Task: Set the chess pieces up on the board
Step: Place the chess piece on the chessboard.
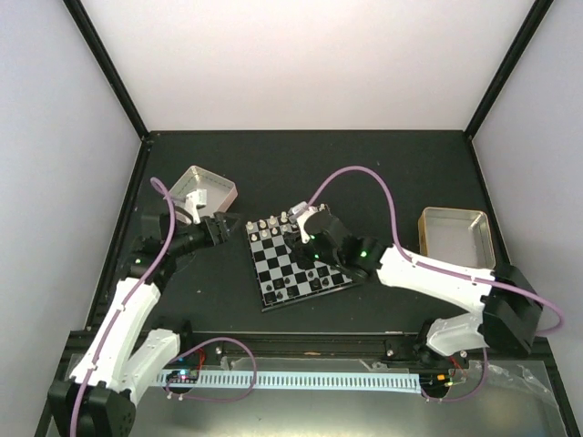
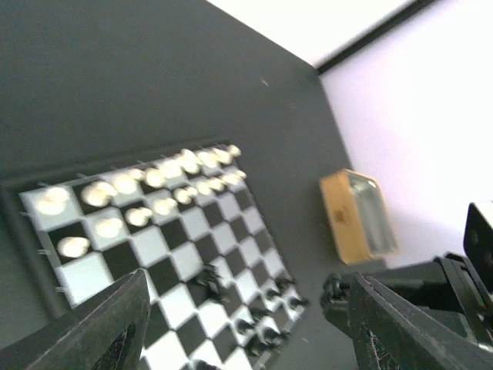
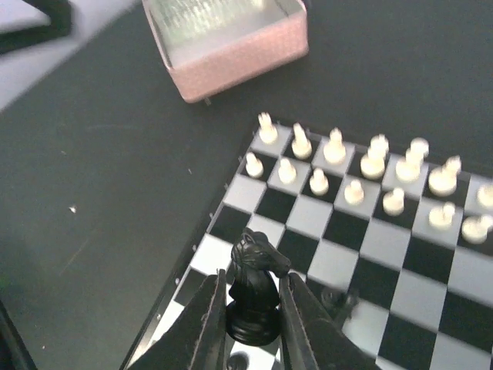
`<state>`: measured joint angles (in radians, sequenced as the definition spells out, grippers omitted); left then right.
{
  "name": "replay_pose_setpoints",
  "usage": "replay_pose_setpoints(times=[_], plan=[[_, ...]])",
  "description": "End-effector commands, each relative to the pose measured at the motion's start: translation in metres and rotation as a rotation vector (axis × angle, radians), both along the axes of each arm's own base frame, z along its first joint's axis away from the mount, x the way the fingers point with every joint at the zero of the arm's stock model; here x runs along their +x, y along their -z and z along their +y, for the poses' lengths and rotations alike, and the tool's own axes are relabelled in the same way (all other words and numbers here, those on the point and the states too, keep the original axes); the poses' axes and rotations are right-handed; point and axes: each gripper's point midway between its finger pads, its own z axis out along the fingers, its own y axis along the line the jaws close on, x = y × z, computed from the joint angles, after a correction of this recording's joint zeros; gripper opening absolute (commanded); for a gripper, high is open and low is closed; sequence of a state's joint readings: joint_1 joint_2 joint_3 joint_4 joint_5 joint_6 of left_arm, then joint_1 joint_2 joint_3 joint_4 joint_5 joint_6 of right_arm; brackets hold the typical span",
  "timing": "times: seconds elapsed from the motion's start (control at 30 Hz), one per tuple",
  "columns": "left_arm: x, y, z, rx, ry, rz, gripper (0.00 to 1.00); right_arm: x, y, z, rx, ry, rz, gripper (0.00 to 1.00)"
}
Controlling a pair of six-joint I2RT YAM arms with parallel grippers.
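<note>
The board [image 1: 273, 273] lies tilted in mid-table, with cream chess pieces [image 1: 282, 221] in two rows along its far side and black ones [image 1: 314, 284] along its near edge. My right gripper [image 3: 252, 276] is shut on a black knight [image 3: 254, 297], held upright just over the squares by the board's [image 3: 254, 196] left edge; its shadow falls below it. The cream rows [image 3: 354, 169] stand beyond. My left gripper [image 1: 235, 223] hovers open and empty left of the board, its fingers [image 2: 115, 331] framing the board [image 2: 177, 247], where black pieces [image 2: 266, 327] look blurred.
A pink-sided metal tray [image 1: 205, 189] sits behind the left gripper, seen close beyond the board's corner as the pink tray [image 3: 231, 35]. A tan-sided tray [image 1: 453, 235] stands at the right, showing as the tan tray [image 2: 358, 216]. Dark frame posts bound the table.
</note>
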<state>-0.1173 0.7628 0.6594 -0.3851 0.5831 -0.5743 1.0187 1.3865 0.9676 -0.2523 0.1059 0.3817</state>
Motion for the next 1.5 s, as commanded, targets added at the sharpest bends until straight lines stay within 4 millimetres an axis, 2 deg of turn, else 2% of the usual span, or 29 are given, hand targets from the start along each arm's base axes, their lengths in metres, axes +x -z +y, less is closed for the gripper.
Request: replay_pose_setpoints(times=[0.0, 0.13, 0.23, 0.43, 0.6, 0.93, 1.03, 1.1, 1.23, 1.37, 1.47], plan=[[-0.014, -0.029, -0.048, -0.198, 0.271, 0.002, 0.72, 0.005, -0.051, 0.008, 0.134, -0.100, -0.263, 0.15], [-0.027, -0.032, -0.084, -0.239, 0.433, 0.049, 0.72, -0.010, -0.062, 0.006, 0.187, -0.198, -0.363, 0.15], [-0.034, -0.035, -0.103, -0.255, 0.510, 0.071, 0.72, -0.016, -0.064, 0.005, 0.182, -0.237, -0.400, 0.15], [-0.040, -0.032, -0.120, -0.288, 0.592, 0.123, 0.66, -0.021, -0.062, 0.004, 0.159, -0.285, -0.431, 0.16], [-0.041, -0.023, -0.127, -0.270, 0.615, 0.165, 0.48, -0.021, -0.059, 0.003, 0.130, -0.300, -0.440, 0.16], [-0.037, -0.013, -0.128, -0.232, 0.603, 0.182, 0.12, -0.025, -0.051, 0.007, 0.114, -0.328, -0.403, 0.17], [-0.036, -0.011, -0.127, -0.218, 0.599, 0.176, 0.03, -0.027, -0.049, 0.008, 0.114, -0.339, -0.390, 0.17], [-0.035, -0.011, -0.127, -0.214, 0.601, 0.170, 0.01, -0.028, -0.048, 0.008, 0.113, -0.342, -0.381, 0.17], [-0.035, -0.011, -0.127, -0.198, 0.601, 0.150, 0.02, -0.026, -0.046, 0.006, 0.115, -0.314, -0.358, 0.27], [-0.033, -0.010, -0.125, -0.177, 0.589, 0.131, 0.02, -0.022, -0.047, 0.001, 0.124, -0.257, -0.325, 0.48], [-0.027, -0.003, -0.120, -0.123, 0.539, 0.119, 0.01, -0.022, -0.048, -0.005, 0.135, -0.221, -0.299, 0.59]])
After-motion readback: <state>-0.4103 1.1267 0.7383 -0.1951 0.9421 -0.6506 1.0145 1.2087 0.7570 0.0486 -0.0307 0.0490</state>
